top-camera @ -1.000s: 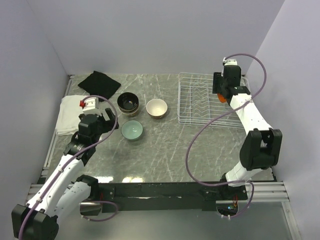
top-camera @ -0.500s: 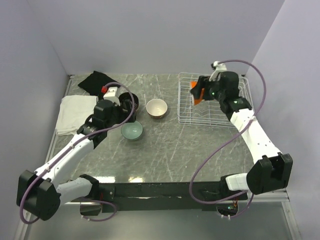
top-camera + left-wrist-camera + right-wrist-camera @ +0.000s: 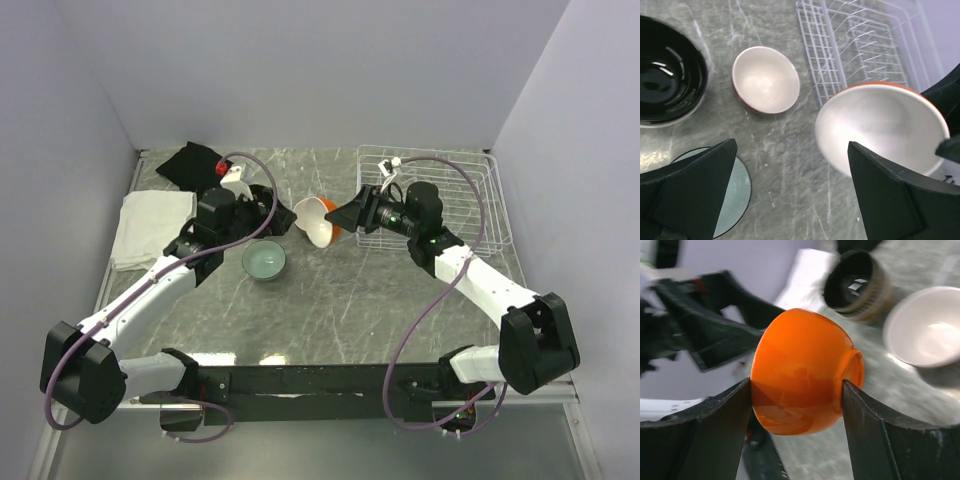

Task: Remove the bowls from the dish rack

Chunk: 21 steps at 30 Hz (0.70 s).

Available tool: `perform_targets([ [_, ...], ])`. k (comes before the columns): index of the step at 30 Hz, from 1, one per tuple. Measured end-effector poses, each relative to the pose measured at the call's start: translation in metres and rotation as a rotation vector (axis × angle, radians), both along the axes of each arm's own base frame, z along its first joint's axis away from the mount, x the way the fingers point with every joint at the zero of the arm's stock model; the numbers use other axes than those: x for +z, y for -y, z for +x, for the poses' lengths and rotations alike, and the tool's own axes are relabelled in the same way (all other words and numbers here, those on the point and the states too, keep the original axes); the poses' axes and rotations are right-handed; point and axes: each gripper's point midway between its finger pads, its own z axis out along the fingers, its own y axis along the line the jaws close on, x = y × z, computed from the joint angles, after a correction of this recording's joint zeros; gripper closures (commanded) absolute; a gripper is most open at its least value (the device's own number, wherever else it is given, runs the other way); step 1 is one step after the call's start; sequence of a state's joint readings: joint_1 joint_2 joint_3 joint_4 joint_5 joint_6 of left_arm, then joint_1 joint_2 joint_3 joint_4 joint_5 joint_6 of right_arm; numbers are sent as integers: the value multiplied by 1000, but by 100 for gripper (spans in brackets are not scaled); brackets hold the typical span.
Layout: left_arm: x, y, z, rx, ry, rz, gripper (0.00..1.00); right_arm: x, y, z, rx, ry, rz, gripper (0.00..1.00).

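Note:
My right gripper [image 3: 345, 215] is shut on an orange bowl [image 3: 802, 372] with a white inside [image 3: 882, 130]. It holds the bowl tilted in the air, left of the white wire dish rack [image 3: 482, 178]. The rack also shows in the left wrist view [image 3: 865, 45]. My left gripper [image 3: 263, 200] is open and empty [image 3: 792, 150], above the bowls on the table. A white bowl [image 3: 766, 80], a black bowl [image 3: 667, 80] and a pale teal bowl [image 3: 264, 261] stand on the table. In the top view the held bowl covers the white bowl.
A black cloth [image 3: 200, 165] lies at the back left and a folded white cloth [image 3: 150, 225] at the left edge. Pale grey walls close in the table at the back and on both sides. The two arms are close together over the table's middle.
My right gripper has carried the orange bowl from the rack leftward to over the white bowl. My left arm has swung right and forward over the black bowl.

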<state>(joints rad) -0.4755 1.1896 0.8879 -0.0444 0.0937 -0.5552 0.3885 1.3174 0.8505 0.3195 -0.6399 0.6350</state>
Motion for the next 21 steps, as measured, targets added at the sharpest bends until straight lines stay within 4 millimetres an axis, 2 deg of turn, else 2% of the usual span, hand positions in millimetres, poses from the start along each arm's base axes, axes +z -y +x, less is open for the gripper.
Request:
perform_targets([
  [2, 4, 3, 0, -5, 6, -28, 2, 12, -9, -5, 31, 10, 72, 71],
  [5, 6, 7, 0, -7, 3, -65, 9, 30, -17, -9, 66, 26, 167, 71],
  [7, 4, 8, -1, -6, -10, -82, 12, 37, -19, -10, 79, 26, 218, 71],
  [10, 0, 11, -2, -9, -32, -102, 23, 39, -22, -11, 97, 10, 274, 71],
  [11, 0, 12, -1, -10, -35, -108, 30, 38, -23, -12, 102, -1, 284, 71],
  [13, -1, 14, -1, -12, -44, -121, 38, 38, -25, -13, 112, -18, 310, 71],
  [15, -1, 16, -1, -16, -50, -132, 52, 38, -26, -14, 121, -30, 332, 71],
  [19, 3, 21, -3, -33, -56, -164, 69, 35, -27, -16, 132, -48, 359, 71],
  [21, 4, 24, -5, -41, -62, -176, 82, 32, -28, -17, 136, -63, 369, 71],
])
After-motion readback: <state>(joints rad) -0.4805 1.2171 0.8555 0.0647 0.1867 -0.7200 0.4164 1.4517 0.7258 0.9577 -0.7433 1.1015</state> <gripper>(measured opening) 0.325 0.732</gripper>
